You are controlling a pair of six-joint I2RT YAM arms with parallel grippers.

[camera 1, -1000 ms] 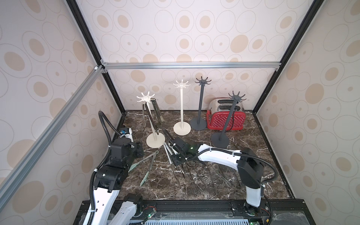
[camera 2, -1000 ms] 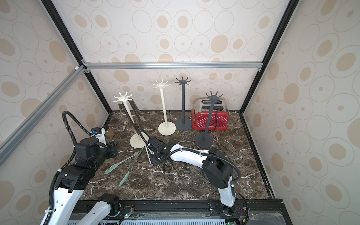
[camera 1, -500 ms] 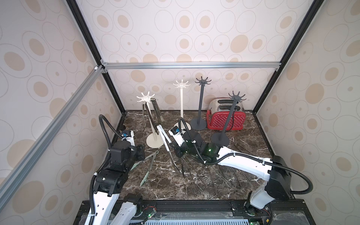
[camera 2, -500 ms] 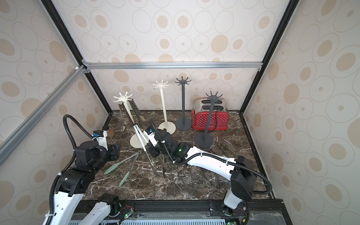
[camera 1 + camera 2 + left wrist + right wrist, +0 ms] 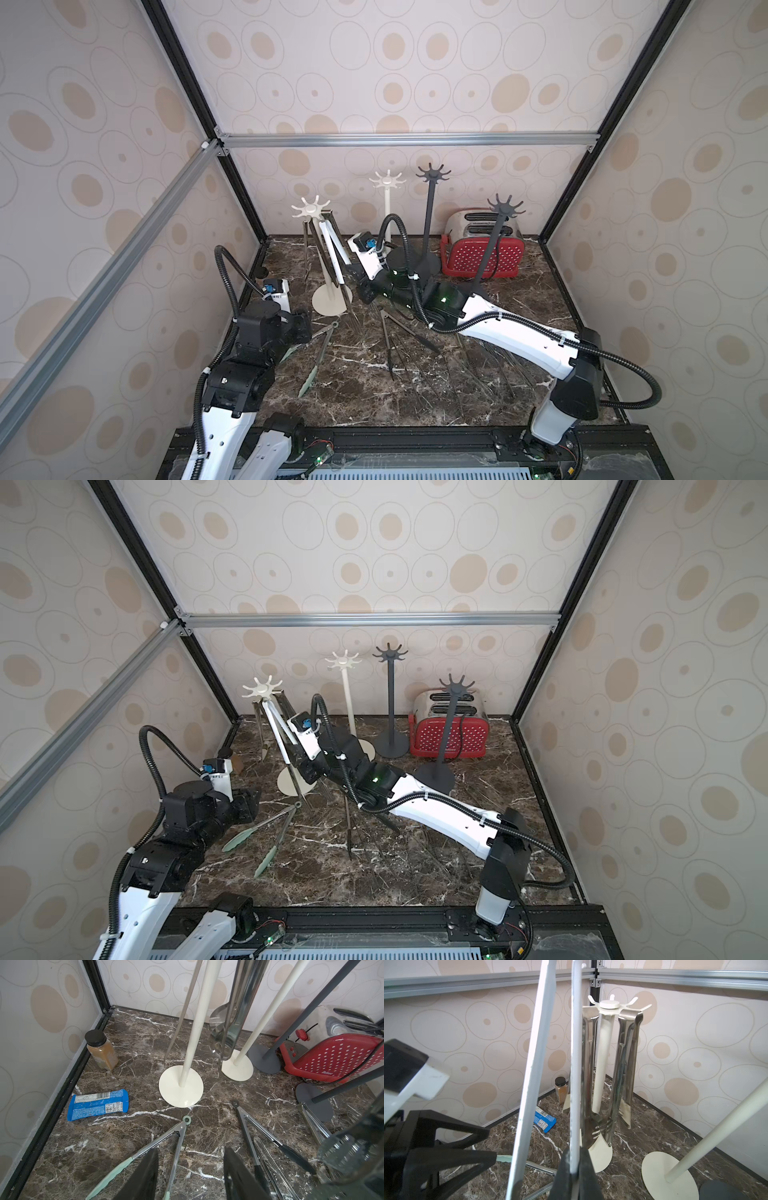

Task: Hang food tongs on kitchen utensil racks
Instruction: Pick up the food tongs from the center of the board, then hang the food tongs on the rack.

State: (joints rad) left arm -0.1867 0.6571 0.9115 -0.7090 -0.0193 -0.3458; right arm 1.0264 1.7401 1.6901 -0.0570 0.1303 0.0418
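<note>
Right claw [image 5: 575,1159] is clenched on one flat arm of the white tongs [image 5: 576,1053]. They stand steep, long axis near upright, rising out of the black fingers and leaning toward eleven o'clock, up by the hook crown of the cream rack [image 5: 604,1053]. That rack sits at ten o'clock on the dark marbled worktop [image 5: 374,399], and two pairs of shiny steel tongs [image 5: 627,1053] hang from it, tips down. Over at nine o'clock the left claw [image 5: 191,1157] hovers released, jaws apart and empty, above the green-tipped tongs [image 5: 158,1141]. Those lie flat, ring end toward the rack's round base, tips toward seven o'clock. Black-tipped tongs [image 5: 239,1110] lie just beside.
</note>
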